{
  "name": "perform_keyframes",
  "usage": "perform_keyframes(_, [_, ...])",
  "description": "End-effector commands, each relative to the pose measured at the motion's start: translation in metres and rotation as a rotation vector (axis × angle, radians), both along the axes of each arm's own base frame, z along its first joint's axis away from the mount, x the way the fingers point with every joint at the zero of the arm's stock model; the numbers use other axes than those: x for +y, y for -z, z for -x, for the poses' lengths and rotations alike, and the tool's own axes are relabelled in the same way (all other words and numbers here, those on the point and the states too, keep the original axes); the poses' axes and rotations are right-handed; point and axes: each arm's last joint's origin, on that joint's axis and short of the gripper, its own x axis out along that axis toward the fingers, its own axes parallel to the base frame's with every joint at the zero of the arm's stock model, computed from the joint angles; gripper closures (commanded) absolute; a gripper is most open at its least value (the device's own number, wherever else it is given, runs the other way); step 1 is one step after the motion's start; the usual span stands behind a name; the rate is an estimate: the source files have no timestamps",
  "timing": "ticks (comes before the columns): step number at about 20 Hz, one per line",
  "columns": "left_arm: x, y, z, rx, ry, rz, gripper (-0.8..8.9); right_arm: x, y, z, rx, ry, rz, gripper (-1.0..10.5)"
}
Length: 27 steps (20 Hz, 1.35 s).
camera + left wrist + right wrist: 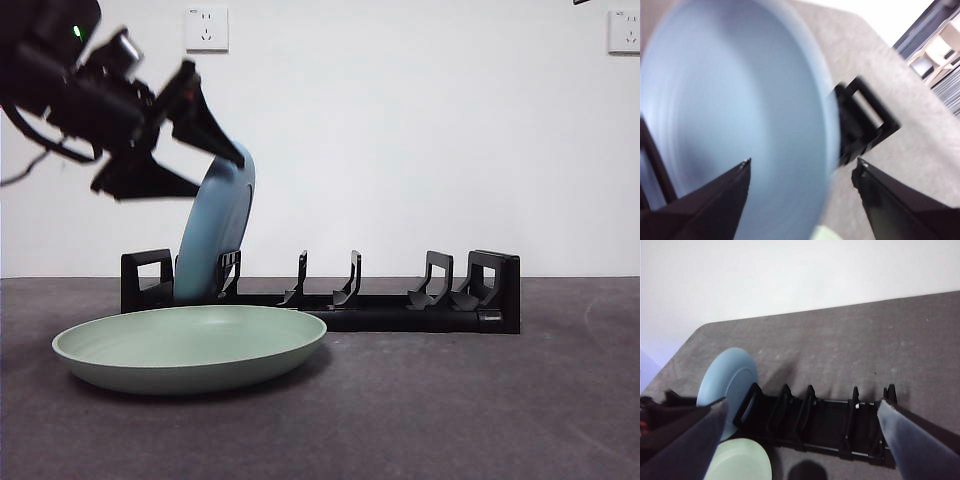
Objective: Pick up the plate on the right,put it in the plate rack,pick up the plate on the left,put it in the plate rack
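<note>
Standing in plate rack [400, 300]: blue plate [215, 235]; left claw [802, 167] spread, right claw [800, 410] spread

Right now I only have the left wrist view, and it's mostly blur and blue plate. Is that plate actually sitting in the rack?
Observer: Yes. In the front view the blue plate stands on edge in the end slot of the plate rack, tilted a little. The left gripper has its jaws open around the plate's top rim.
Operator: Where's the other plate?
Observer: The green plate lies flat on the table in front of the rack, near that same end.
Operator: And the right arm?
Observer: The right gripper hangs above the table, jaws open and holding nothing. It looks down on the rack.
</note>
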Motion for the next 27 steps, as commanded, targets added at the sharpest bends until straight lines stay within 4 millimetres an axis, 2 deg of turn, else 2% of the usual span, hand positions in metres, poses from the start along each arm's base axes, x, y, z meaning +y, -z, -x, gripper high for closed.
perform_keyframes(1, [0.002,-0.028,0.016,-0.141,0.029,-0.022,4.61,0.001,0.002,0.000,0.019,-0.010,0.007,4.5])
perform_keyframes(3, [0.004,-0.050,0.030,-0.233,0.044,-0.037,4.61,0.003,0.006,-0.001,0.050,-0.032,0.009,4.9])
perform_keyframes(7, [0.006,-0.092,0.070,-0.432,0.082,-0.115,4.64,0.010,0.019,-0.006,0.170,-0.164,-0.017,5.4])
perform_keyframes(10, [0.007,-0.117,0.109,-0.584,0.029,-0.268,4.67,0.019,0.037,-0.016,0.292,-0.235,-0.016,5.4])
perform_keyframes(13, [0.006,-0.131,0.144,-0.707,-0.020,-0.448,4.67,0.036,0.058,-0.028,0.395,-0.288,0.025,5.4])
perform_keyframes(17, [0.002,-0.136,0.178,-0.765,-0.029,-0.614,4.67,0.062,0.087,-0.045,0.497,-0.351,0.061,5.4])
perform_keyframes(20, [-0.003,-0.131,0.202,-0.749,-0.012,-0.768,4.67,0.097,0.124,-0.061,0.583,-0.422,0.104,5.5])
perform_keyframes(24, [-0.015,-0.128,0.218,-0.751,-0.005,-0.856,4.67,0.127,0.177,-0.077,0.697,-0.455,0.142,6.1])
perform_keyframes(27, [-0.023,-0.128,0.227,-0.775,0.005,-0.874,4.67,0.138,0.206,-0.086,0.750,-0.447,0.141,6.1])
